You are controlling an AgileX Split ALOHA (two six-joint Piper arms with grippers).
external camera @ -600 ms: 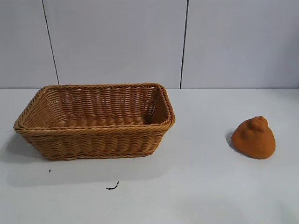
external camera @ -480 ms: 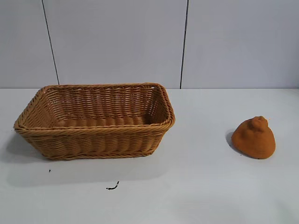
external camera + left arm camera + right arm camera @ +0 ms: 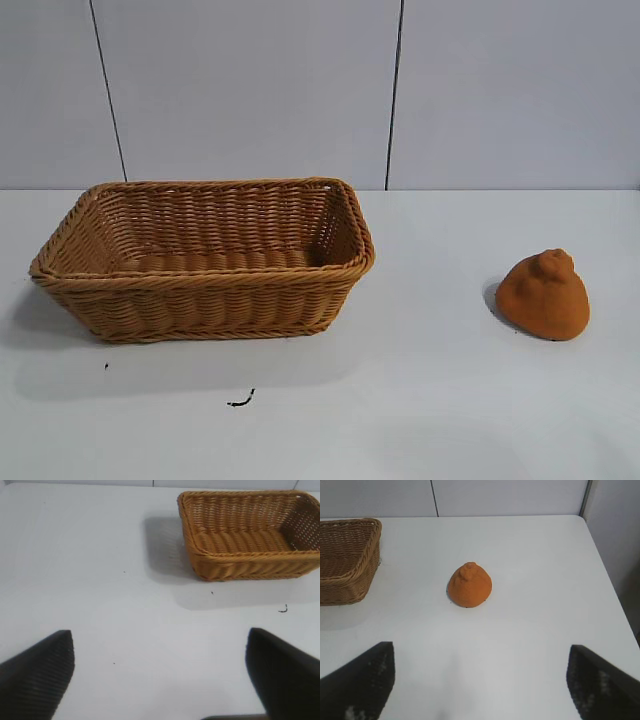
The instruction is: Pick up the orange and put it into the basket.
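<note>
Nothing has moved: orange (image 3: pixel 543 296) beside basket (image 3: pixel 205 285); both end effectors, left (image 3: pixel 160 672) and right (image 3: pixel 480 680), spread apart.

Neither arm appears in the exterior view. In the left wrist view, the left gripper (image 3: pixel 160 680) shows only two dark fingertips, cut off at the 7 and 5 o'clock corners; the basket (image 3: pixel 235 562) is clipped at its 3 o'clock end. In the right wrist view, the right gripper (image 3: pixel 480 682) likewise shows only fingertips, truncated by the lower edge, and the basket loses its 9 o'clock portion to the frame. The small dark mark (image 3: pixel 240 400) on the table (image 3: pixel 450 400) is too small to identify.
</note>
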